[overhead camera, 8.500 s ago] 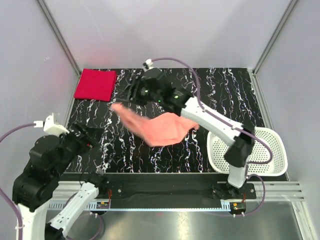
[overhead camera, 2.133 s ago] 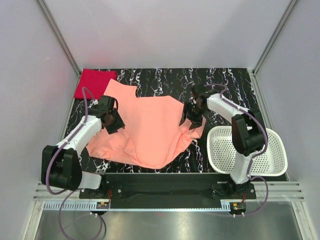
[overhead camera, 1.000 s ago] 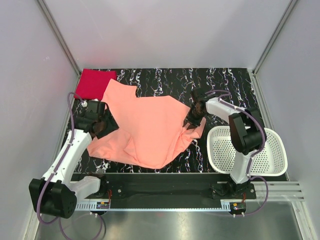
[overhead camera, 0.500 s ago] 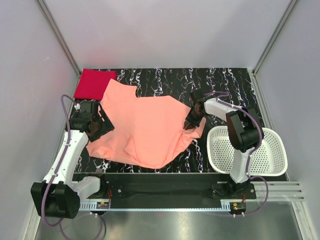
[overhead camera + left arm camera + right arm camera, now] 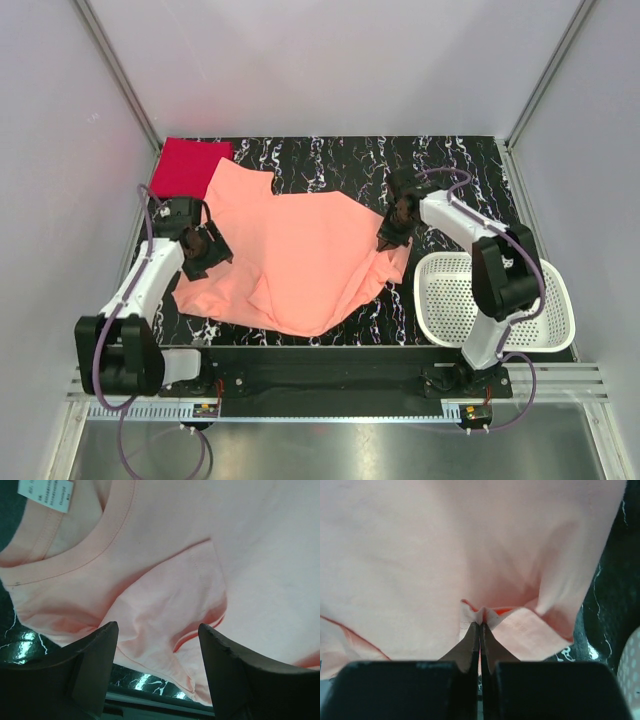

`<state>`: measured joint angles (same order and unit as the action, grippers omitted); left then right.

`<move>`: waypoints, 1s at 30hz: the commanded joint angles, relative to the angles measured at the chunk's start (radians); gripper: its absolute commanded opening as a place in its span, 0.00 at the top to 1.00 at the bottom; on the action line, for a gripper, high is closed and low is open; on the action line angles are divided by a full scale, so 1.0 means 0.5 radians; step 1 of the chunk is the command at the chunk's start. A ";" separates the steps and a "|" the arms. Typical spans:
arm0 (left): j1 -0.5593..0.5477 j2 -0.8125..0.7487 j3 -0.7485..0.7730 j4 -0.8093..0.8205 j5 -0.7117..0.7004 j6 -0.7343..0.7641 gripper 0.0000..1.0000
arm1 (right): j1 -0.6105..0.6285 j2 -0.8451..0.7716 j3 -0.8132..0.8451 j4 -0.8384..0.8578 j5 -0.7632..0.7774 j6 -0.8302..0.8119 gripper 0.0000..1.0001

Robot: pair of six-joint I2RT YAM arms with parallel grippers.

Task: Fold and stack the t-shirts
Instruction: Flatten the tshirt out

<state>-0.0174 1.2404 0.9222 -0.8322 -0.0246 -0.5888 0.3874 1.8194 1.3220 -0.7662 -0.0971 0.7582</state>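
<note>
The salmon t-shirt (image 5: 290, 250) lies rumpled at the middle of the table (image 5: 450, 170); the red tee (image 5: 188, 167) is folded in the far left corner. The right gripper (image 5: 480, 622) pinches a fold at the shirt's right edge. The left gripper (image 5: 157, 630) hovers, fingers apart, seemingly above the collar (image 5: 75, 550) side. Grip there, then draw both edges apart evenly.

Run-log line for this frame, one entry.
salmon t-shirt: spread out, not yet folded | left gripper: open, near collar | right gripper: shut on salmon t-shirt fold | red t-shirt: folded, far-left corner

White perforated plastic basket (image 5: 556, 316) at near right corner of black, white-veined tabletop (image 5: 470, 170), jutting past its right edge. Pale panel walls (image 5: 330, 60) behind and beside tabletop.
</note>
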 commanded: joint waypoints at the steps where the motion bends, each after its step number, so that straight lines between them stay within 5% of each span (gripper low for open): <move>1: 0.007 0.108 0.030 0.142 0.092 0.042 0.30 | 0.008 -0.212 0.083 -0.118 0.093 -0.096 1.00; 6: -0.030 0.341 0.213 0.247 0.194 0.303 0.36 | 0.008 -0.249 0.047 -0.109 0.111 -0.142 1.00; 10: -0.094 0.624 0.386 0.213 0.105 0.386 0.51 | 0.011 -0.234 0.050 -0.100 0.099 -0.154 1.00; 30: -0.263 1.109 0.527 0.293 -0.046 0.362 0.56 | 0.004 -0.221 0.004 -0.032 0.019 -0.176 1.00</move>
<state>-0.1448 1.7866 1.1576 -0.7265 -0.0360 -0.4179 0.3874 1.7172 1.3251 -0.8059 -0.0731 0.6842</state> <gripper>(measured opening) 0.451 0.011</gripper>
